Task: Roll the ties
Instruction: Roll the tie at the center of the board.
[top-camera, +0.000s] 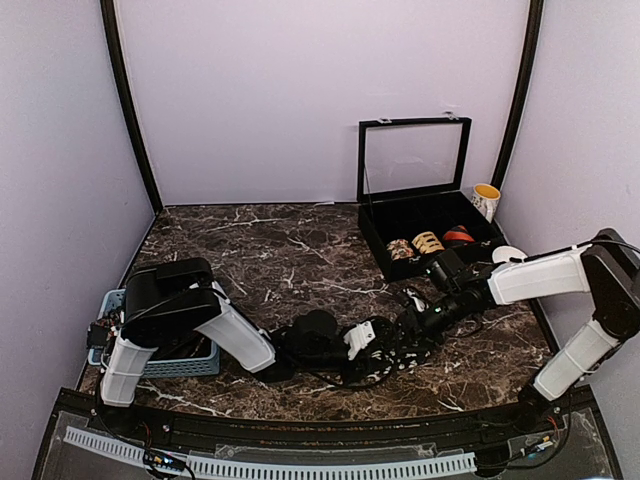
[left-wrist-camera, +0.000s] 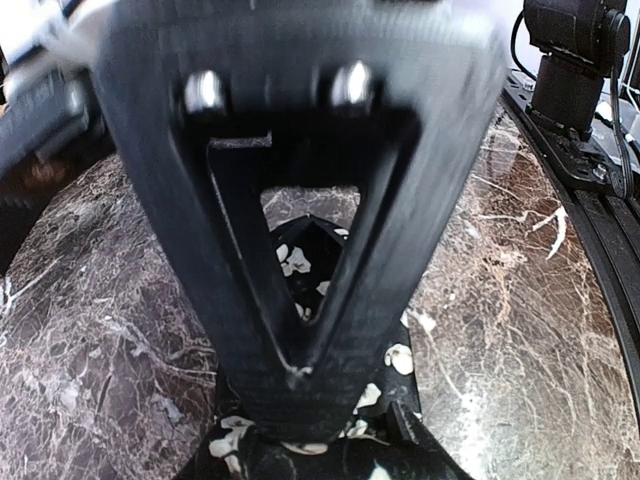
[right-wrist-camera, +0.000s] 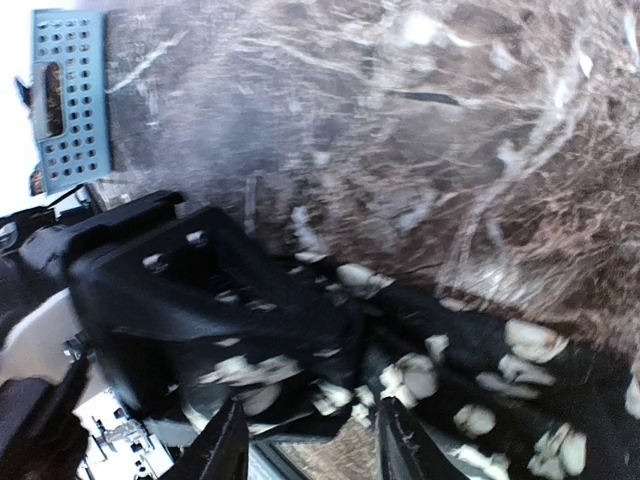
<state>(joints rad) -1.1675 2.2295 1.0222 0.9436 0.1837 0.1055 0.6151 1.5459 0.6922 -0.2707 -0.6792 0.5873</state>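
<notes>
Your left gripper (left-wrist-camera: 298, 385) is clamped on the black, white-printed tie (top-camera: 395, 355), lying low and centre in the overhead view. Your right gripper (right-wrist-camera: 308, 445) hangs over it, fingers apart.

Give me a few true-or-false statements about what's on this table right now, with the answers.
1. The case's glass lid stands open. True.
2. The blue basket sits at the right edge of the table. False: it sits at the left edge, by the left arm.
3. A black tie with white prints lies on the table. True.
4. The case is empty. False: it holds a tan-patterned coil and a red coil.
5. A mug stands beside the case. True.
</notes>
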